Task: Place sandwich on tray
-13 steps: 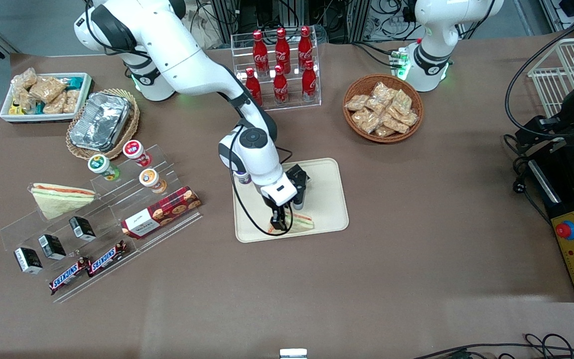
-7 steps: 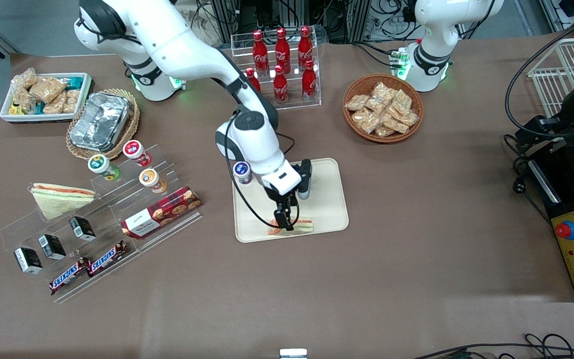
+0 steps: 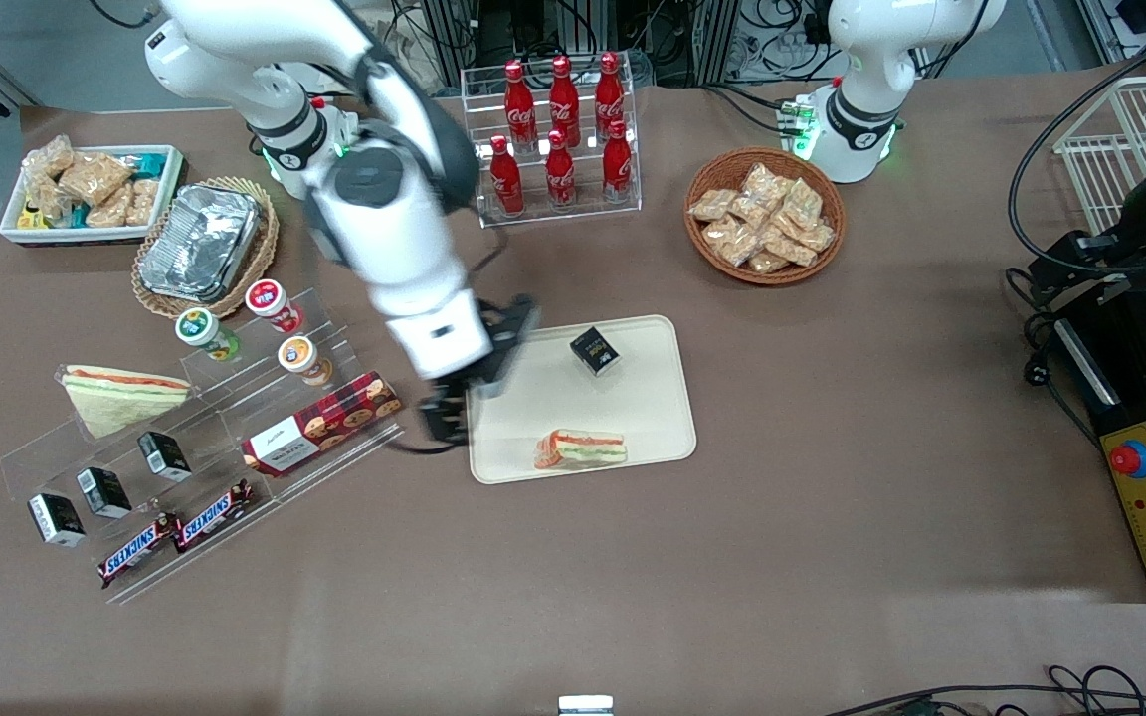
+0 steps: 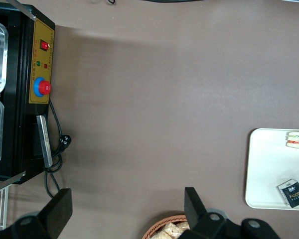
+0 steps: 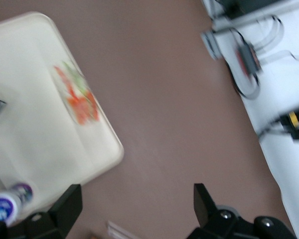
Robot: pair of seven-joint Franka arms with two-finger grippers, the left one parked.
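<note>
Two sandwiches show in the front view. The sandwich lies on the tray, in the middle of the frame, close to the tray's rim nearest the camera, filling edge turned toward that camera. Its twin wedge sits on a clear acrylic stand toward the working arm's end of the counter.

There is one tray, and four small black boxes: one black box on the tray, farther from the camera than the sandwich, and three boxes on the stand. Six red cola bottles stand in a clear rack in the upper part of the frame. Three small cups, one cookie box and two Snickers bars are on or by the stand.

The end effector is smeared by motion blur in the front view, and the arm above it hides the tray's corner there. In the right wrist view everything is blurred; a cup with a purple-blue lid is cut off at the frame edge, beside the tray.

The end effector has its fingers spread wide with nothing between them. It hangs above the counter just off the tray's rim, between the tray and the cookie box, clear of the sandwich, which lies apart from it on the tray.
</note>
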